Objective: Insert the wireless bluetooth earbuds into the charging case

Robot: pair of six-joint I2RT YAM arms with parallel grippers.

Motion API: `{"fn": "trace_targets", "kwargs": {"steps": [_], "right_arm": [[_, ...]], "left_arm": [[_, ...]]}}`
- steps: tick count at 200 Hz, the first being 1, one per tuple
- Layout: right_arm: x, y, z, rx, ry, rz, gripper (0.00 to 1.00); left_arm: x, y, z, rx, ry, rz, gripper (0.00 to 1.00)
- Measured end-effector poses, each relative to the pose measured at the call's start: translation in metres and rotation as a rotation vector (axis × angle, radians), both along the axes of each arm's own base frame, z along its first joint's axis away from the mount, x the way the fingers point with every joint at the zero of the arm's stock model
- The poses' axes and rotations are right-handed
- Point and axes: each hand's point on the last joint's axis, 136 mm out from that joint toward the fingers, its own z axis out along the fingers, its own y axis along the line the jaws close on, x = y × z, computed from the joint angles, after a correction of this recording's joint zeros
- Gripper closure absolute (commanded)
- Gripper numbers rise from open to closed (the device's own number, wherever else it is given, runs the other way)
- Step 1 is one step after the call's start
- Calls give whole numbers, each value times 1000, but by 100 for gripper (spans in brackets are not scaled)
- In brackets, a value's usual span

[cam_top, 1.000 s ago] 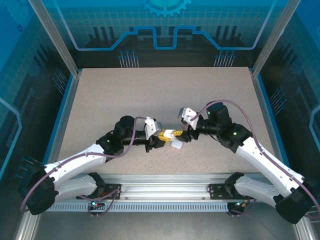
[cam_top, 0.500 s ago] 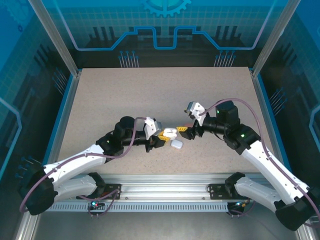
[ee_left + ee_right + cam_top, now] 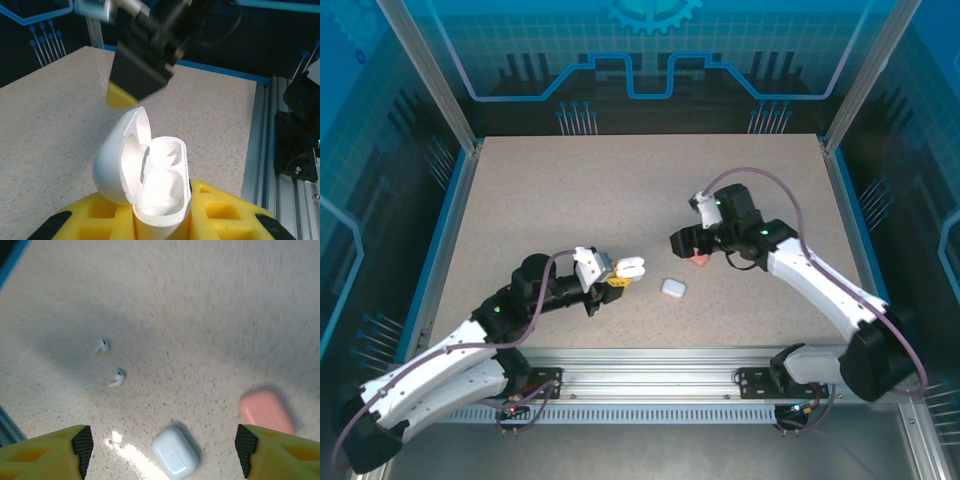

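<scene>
Jaws on left clamped on open charging case (image 3: 159,196), jaws on right wide apart, empty

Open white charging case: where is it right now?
The open white charging case is clamped in the left tool, lid up, left of centre in the top view. A closed white case lies on the table just to its right.

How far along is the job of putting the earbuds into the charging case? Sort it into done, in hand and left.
Done: the left claw grips a white case with its lid open. In hand: the right claw hangs open over the table, where two white earbuds lie loose, neither picked up. Left: pick up both and seat them; the wells look empty.
</scene>
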Motion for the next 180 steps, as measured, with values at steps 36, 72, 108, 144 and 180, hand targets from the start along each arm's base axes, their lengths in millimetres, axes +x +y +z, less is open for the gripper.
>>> {"fn": "trace_targets", "kwargs": {"steps": [36, 72, 108, 144, 180], "right_arm": [[-5, 40, -55, -64, 176, 7, 36], [-4, 89, -82, -89, 253, 48, 42], [-7, 128, -97, -114, 275, 100, 45], [-10, 148, -114, -140, 305, 123, 49], [-9, 157, -133, -187, 334, 122, 51]], "left_arm": [[-8, 21, 6, 1, -14, 59, 87], [-14, 33, 4, 10, 7, 94, 87], [-17, 38, 4, 14, 14, 101, 87], [-19, 39, 7, 7, 7, 101, 87], [-20, 40, 7, 7, 7, 101, 87]]}}
